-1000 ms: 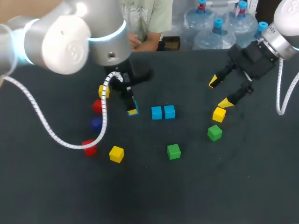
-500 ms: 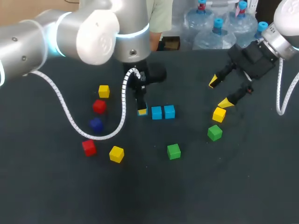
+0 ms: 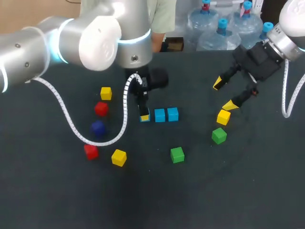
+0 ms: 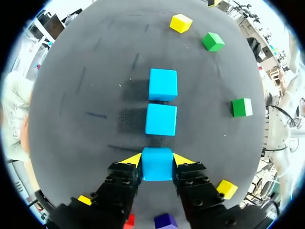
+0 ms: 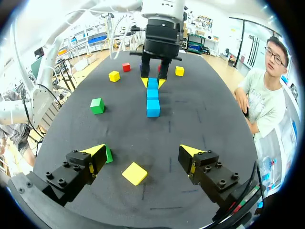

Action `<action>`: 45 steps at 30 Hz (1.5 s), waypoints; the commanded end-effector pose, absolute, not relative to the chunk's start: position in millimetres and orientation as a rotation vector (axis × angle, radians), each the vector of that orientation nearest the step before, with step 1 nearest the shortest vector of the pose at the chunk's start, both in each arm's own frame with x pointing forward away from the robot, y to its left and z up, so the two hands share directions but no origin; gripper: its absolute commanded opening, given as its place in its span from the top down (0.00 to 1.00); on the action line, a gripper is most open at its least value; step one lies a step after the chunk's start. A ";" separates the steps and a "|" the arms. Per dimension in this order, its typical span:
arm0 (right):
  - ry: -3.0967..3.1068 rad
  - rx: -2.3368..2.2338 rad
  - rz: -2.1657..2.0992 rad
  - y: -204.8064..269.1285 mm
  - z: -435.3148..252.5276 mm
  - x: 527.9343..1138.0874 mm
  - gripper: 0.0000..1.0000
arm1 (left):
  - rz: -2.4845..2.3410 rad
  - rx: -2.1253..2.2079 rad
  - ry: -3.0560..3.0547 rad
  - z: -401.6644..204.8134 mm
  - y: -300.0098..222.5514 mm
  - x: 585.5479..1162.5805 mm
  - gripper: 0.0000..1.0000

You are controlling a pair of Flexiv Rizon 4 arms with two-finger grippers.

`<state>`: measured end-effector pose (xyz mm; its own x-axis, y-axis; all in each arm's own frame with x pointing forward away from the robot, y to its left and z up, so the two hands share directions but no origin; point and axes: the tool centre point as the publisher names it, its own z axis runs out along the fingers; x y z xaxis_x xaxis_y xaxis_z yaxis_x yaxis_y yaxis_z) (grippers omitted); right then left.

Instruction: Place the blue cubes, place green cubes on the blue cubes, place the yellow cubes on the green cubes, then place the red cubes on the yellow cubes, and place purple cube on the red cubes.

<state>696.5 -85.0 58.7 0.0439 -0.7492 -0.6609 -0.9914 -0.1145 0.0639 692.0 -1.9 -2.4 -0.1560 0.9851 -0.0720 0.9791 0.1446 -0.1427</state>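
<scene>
And the left fingers (image 4: 132, 159) are clamped on the third blue cube (image 4: 157, 166), low at the surface (image 4: 76, 95) just short of the blue pair (image 4: 161, 119), so it wants setting flush in line before a straight release, while the right fingers (image 5: 97, 151) hang apart, empty.

The left arm (image 3: 95, 38), at the upper left of the frame, is built of rounded silver-white shells, with glowing blue rings set at its joints. A white coiled cable (image 3: 69, 121) is hung from it. The right arm (image 3: 291, 28), at the upper right, is white and silver and carries a second cable (image 3: 285, 90). The left gripper (image 4: 157, 162) and right gripper (image 5: 143, 151) are made of black, screw-studded blocks tipped in yellow.
</scene>
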 end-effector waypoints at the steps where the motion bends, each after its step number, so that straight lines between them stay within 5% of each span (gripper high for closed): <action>1: 1.748 -1.915 0.789 -85.1 58.5 696.3 0.00 | 0.248 -2.036 -2.341 -5.9 -1.1 693.2 1.00; 45: 1.748 -1.915 0.789 -85.1 58.5 696.3 0.00 | 0.229 -2.089 -2.303 -9.4 -6.5 699.4 1.00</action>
